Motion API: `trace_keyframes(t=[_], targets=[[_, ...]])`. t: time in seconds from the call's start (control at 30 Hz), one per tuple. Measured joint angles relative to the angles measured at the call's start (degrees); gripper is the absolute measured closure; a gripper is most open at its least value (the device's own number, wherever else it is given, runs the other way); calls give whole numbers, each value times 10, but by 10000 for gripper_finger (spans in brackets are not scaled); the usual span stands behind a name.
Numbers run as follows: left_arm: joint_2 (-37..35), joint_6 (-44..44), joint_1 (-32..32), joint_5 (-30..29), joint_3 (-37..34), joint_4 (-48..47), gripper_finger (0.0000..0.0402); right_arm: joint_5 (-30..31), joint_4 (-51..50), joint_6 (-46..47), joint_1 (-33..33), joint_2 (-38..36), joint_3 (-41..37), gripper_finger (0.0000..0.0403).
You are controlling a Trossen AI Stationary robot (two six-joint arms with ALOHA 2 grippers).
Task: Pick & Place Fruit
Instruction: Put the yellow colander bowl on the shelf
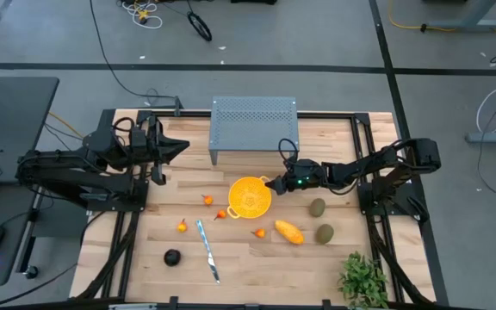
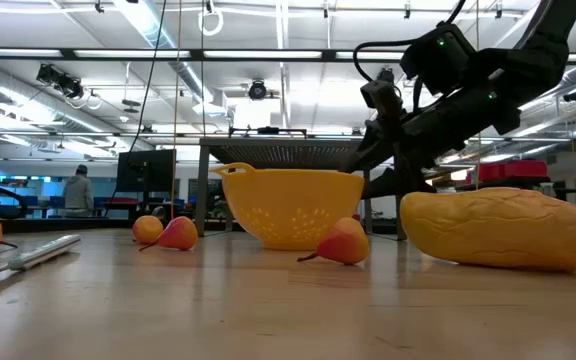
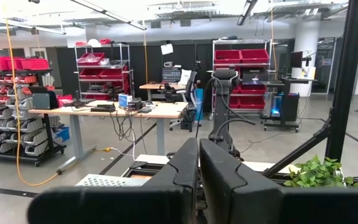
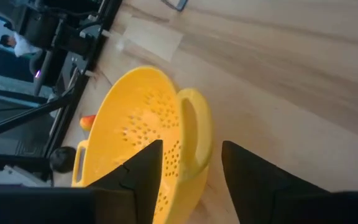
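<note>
Right gripper, fingers spread, straddles the colander handle at the bowl's 2 o'clock; left gripper fingers pressed together.

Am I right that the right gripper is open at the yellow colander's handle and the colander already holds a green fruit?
Not quite: the colander is empty in the high and right wrist views. The right gripper is indeed open around its handle.
</note>
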Motion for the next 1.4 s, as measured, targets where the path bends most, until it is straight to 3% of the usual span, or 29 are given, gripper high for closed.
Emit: trace_keyframes(t=[0.63,1.4], targets=[[0,0,0,0,0,0,380,3,2,-3,-1,0,0,338],[0,4,0,-2,0,0,380,4,8,-2,-2,-1,0,377]])
